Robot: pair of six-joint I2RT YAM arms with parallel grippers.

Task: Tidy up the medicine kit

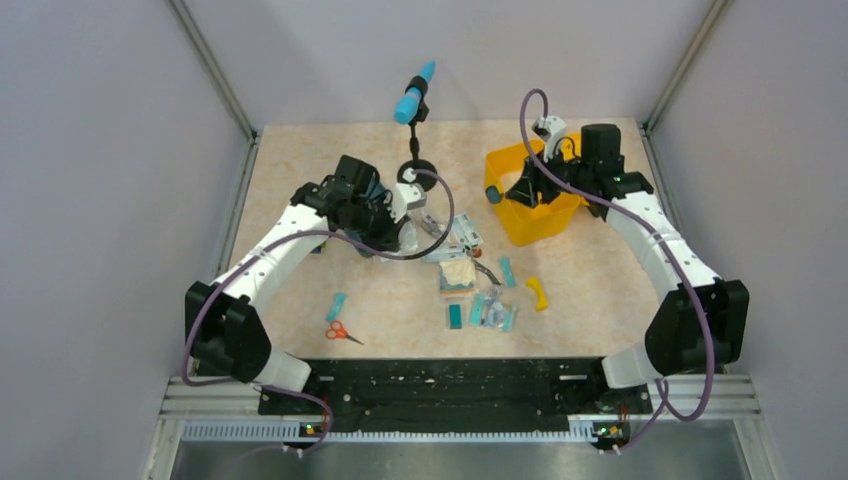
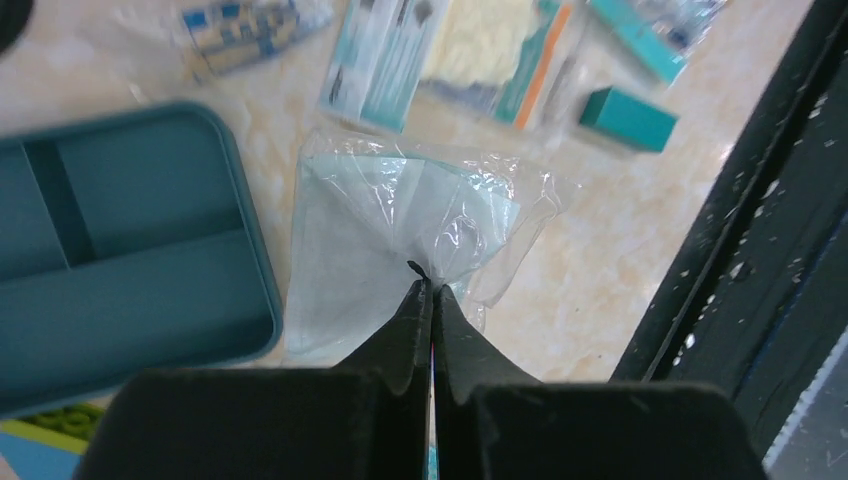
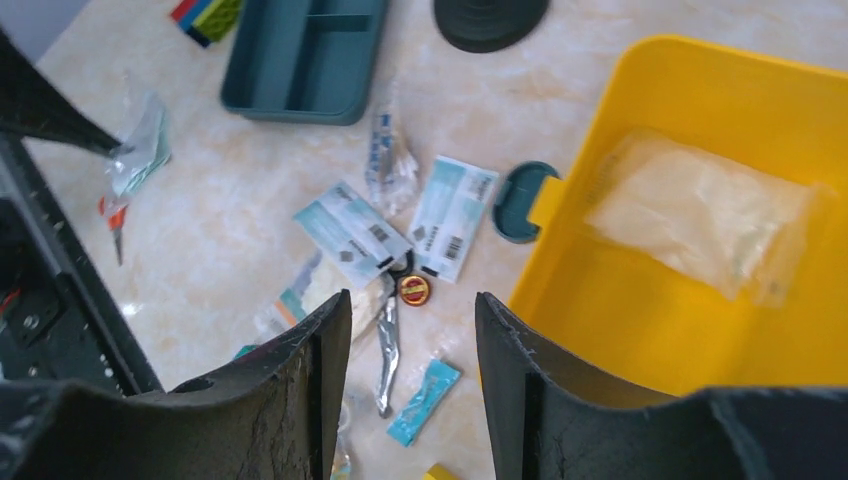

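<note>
Open yellow medicine kit point(image 1: 535, 225) on the counter's point(image 1: 590, 300) right, handle point(image 3: 522, 200) facing left toward scattered packets point(image 3: 450, 215), long axis roughly front-to-back, left end effector point(image 2: 430, 285) pinched tight on clear bag point(image 2: 380, 220), right end effector point(image 3: 412, 300) partly open, empty

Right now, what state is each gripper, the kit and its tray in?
Left gripper: shut on the clear packet.
Right gripper: open, holding nothing.
Medicine kit: open, one whitish bag inside.
Insert tray: out of the kit, on the table, visible compartments empty.
</note>
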